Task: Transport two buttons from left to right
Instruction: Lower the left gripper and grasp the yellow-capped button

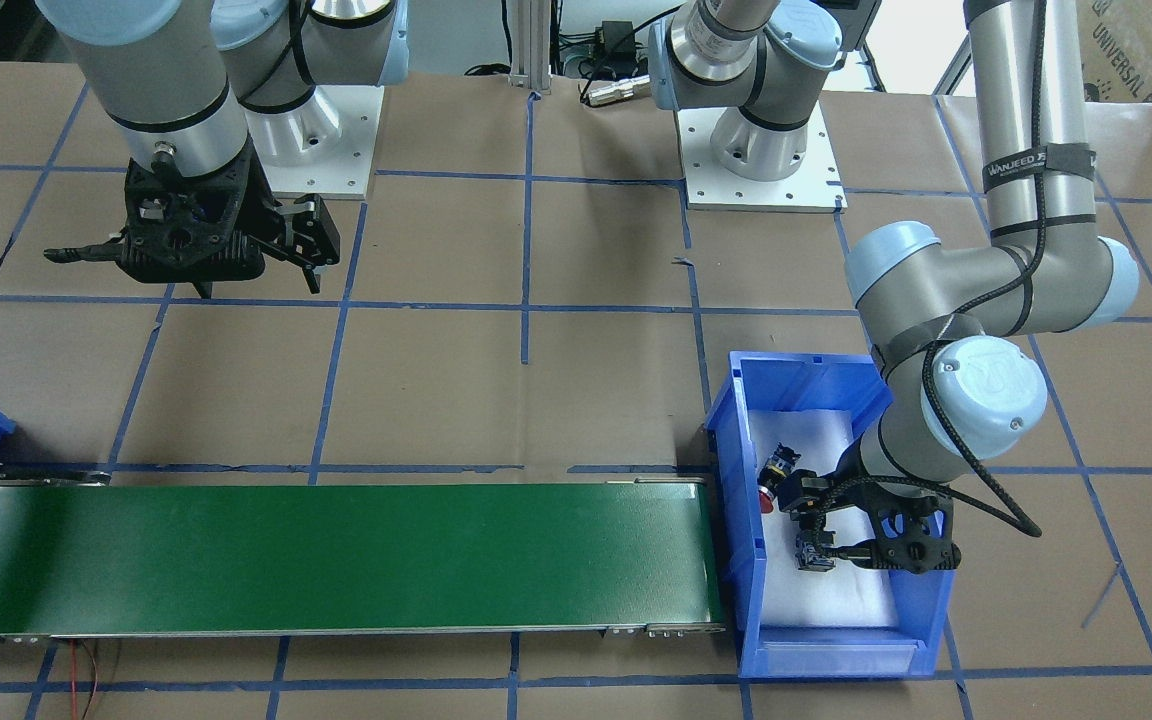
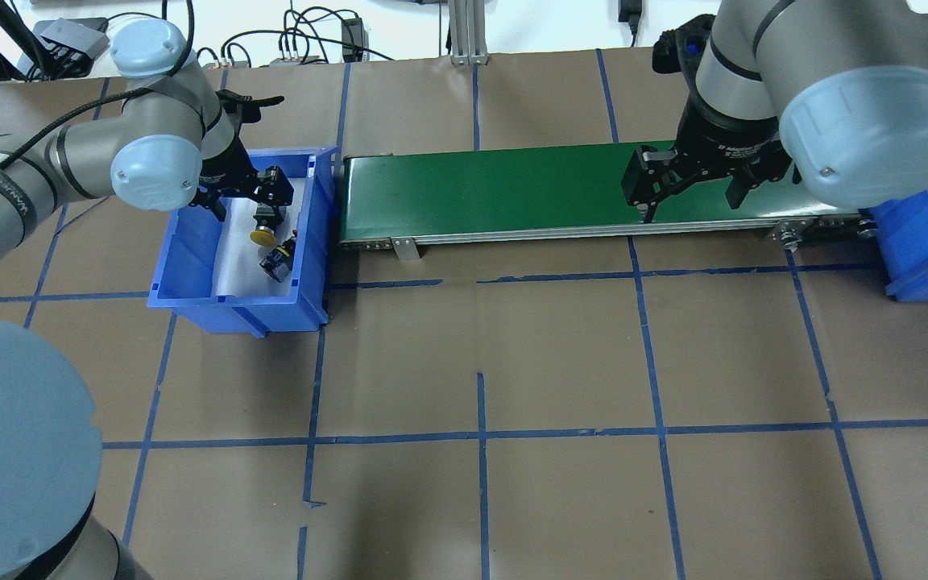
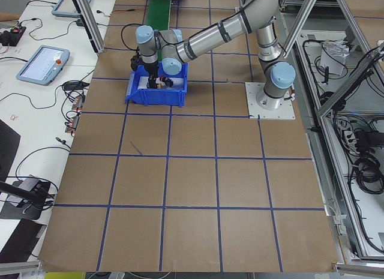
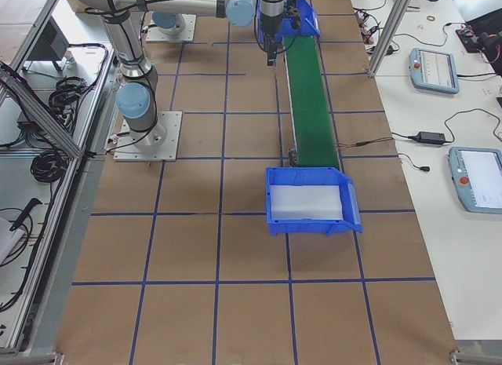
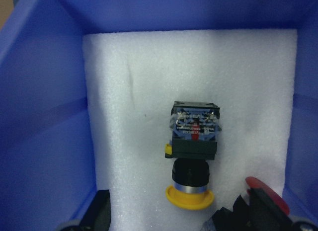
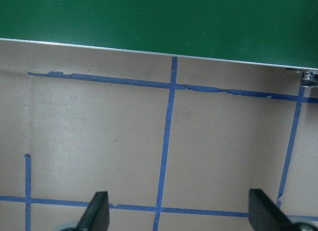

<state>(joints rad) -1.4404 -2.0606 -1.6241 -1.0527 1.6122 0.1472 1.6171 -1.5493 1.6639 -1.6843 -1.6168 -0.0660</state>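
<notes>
The yellow button [image 5: 191,196] lies on white foam in the left blue bin [image 2: 190,266], cap toward the camera, with its block [image 5: 195,126] behind it. It also shows in the overhead view [image 2: 263,234] and the front view [image 1: 816,555]. The red button [image 5: 271,201] lies beside it at the lower right, nearer the conveyor [image 2: 277,262] [image 1: 774,480]. My left gripper [image 5: 179,218] [image 2: 246,201] [image 1: 831,525] is open inside the bin, just above the yellow button. My right gripper [image 2: 689,197] [image 1: 186,265] [image 6: 179,216] is open and empty over the table, beside the conveyor's near edge.
A green conveyor belt [image 2: 496,189] [image 1: 336,555] runs from the left bin to a second blue bin [image 2: 923,242] [image 4: 310,200] lined with white foam. The left bin's walls [image 5: 44,116] close in around the left gripper. Brown paper with blue tape lines covers the table [image 2: 480,362].
</notes>
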